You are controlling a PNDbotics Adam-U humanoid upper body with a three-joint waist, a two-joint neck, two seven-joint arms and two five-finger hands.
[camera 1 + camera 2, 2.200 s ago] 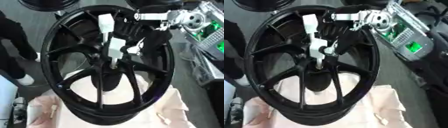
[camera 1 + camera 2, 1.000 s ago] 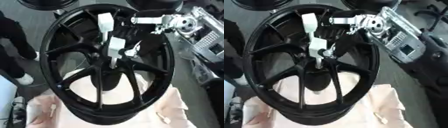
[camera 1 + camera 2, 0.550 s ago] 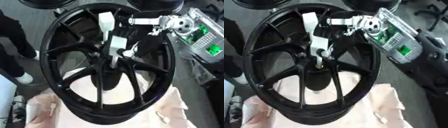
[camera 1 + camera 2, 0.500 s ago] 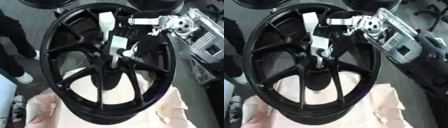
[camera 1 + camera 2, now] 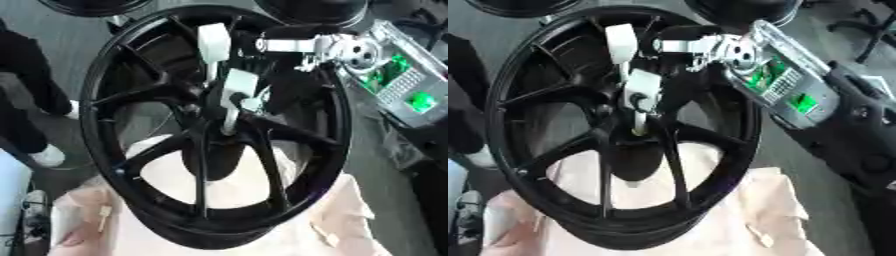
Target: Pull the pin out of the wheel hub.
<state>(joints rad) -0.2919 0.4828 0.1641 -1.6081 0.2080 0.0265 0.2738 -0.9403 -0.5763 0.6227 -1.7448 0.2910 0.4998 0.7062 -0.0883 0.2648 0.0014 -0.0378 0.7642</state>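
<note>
Cloth (image 5: 350,220) pale pink, nearest, under black wheel hub (image 5: 131,165) lying flat, pale pin (image 5: 638,122) upright at hub centre, right hand (image 5: 642,87) entering from upper right, white fingers (image 5: 620,42) at pin top, grip state cannot tell, left hand out of view

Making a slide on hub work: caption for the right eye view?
Right hand reaches over the black wheel on pink cloth, fingers at the pale pin in the hub.

One black wheel hub (image 5: 201,200), one pale pin (image 5: 639,124) (perhaps), one robot hand (image 5: 229,90), one cloth (image 5: 350,220).
</note>
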